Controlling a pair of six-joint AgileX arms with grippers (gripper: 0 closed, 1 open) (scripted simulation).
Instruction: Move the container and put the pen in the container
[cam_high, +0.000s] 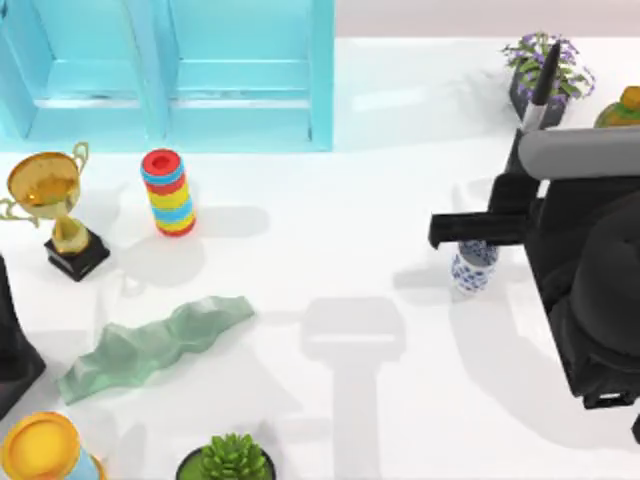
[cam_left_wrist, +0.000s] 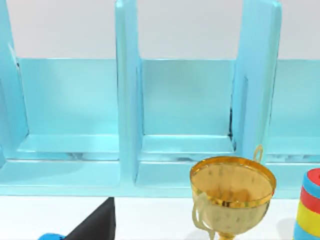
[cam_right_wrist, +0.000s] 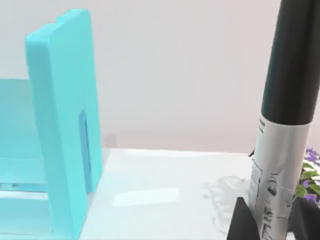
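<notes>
The pen (cam_high: 541, 85), a black marker with a grey label band, is held upright in the air by my right gripper, over the right of the table. In the right wrist view the pen (cam_right_wrist: 285, 125) rises between the two black fingers (cam_right_wrist: 240, 222) of my right gripper (cam_right_wrist: 272, 222), which is shut on its lower barrel. The container (cam_high: 473, 266), a small white cup with a blue pattern, stands on the table right of centre. A black part of my right arm (cam_high: 480, 230) overhangs its rim. My left arm (cam_high: 10, 345) is parked at the left edge.
A turquoise shelf unit (cam_high: 170, 70) lines the back left. A gold trophy (cam_high: 50, 200), a rainbow ring stack (cam_high: 168, 192) and a green crumpled sheet (cam_high: 150, 345) lie on the left. A yellow-topped tub (cam_high: 40, 450) and a succulent (cam_high: 230, 460) sit at the front. A purple flower pot (cam_high: 548, 65) stands behind the pen.
</notes>
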